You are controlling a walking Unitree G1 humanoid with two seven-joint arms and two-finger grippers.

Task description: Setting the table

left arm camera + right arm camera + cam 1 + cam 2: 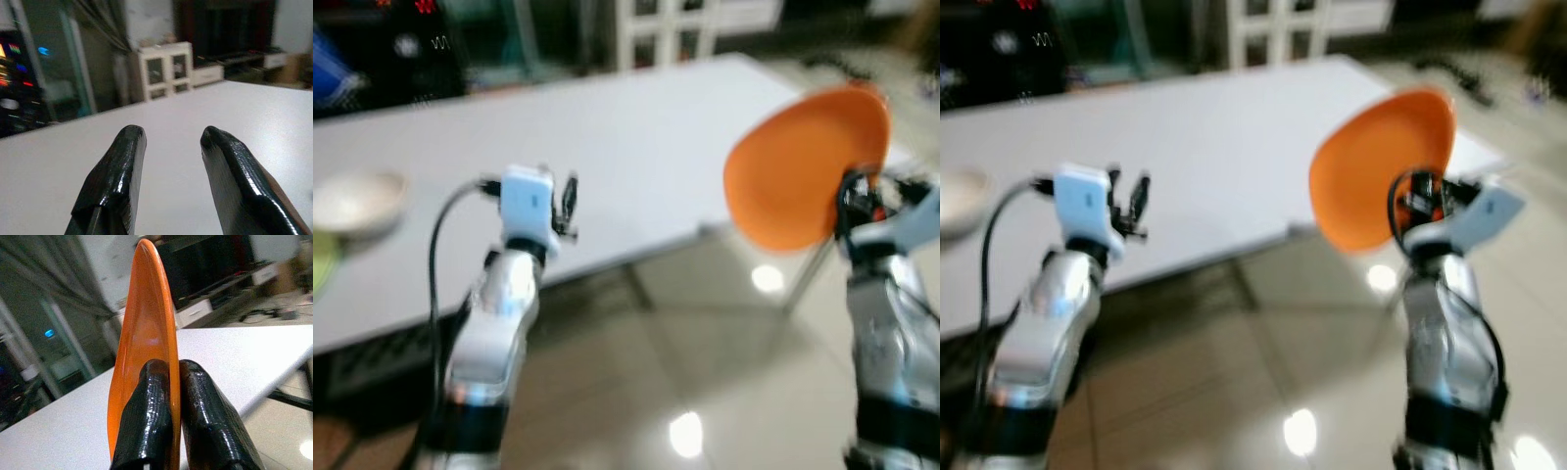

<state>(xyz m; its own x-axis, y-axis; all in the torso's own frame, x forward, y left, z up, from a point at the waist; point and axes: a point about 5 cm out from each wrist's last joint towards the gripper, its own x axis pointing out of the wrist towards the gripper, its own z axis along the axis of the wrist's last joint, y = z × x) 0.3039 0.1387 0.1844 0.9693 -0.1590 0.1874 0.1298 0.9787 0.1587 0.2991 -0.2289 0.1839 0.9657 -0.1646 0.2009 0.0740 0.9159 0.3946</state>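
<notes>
Nearest me, the right gripper is clamped on the rim of an orange plate, holding it on edge in the air beyond the table's near right corner. The left gripper hovers empty, fingers parted, over the near edge of the white table. I judge the plate is being carried in; next it must be tipped flat and lowered onto the tabletop. It looks smooth, glossy and shallow. Far left sits a pale bowl.
</notes>
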